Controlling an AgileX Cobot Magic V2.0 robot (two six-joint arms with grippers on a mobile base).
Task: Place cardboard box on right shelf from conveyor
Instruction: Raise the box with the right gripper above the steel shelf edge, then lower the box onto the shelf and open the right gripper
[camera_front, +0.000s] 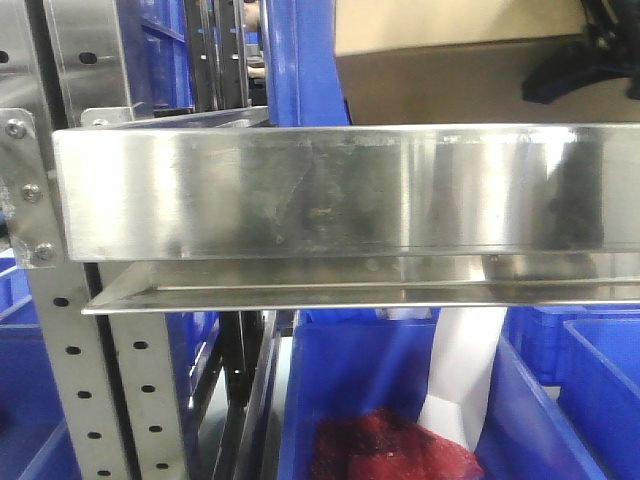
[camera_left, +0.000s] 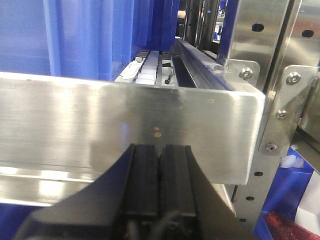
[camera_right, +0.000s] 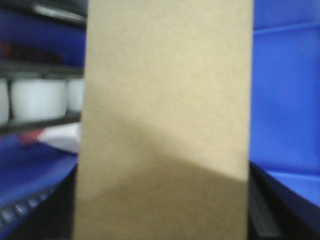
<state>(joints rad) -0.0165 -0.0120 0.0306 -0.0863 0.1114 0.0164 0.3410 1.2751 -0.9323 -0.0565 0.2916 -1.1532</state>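
The left claw (camera_left: 160, 165) has its pads pressed together, empty, just before the left shelf's steel lip. The right claw (camera_front: 585, 55) – black, top right – grips the cardboard box (camera_front: 450, 85) above the right shelf – blue bins (camera_front: 600, 390) sit beneath.

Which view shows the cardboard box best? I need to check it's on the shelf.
The exterior front view: the cardboard box sits above the right shelf lip, though its base is hidden. The right wrist view shows only a blurred tan face; the left wrist view shows none.
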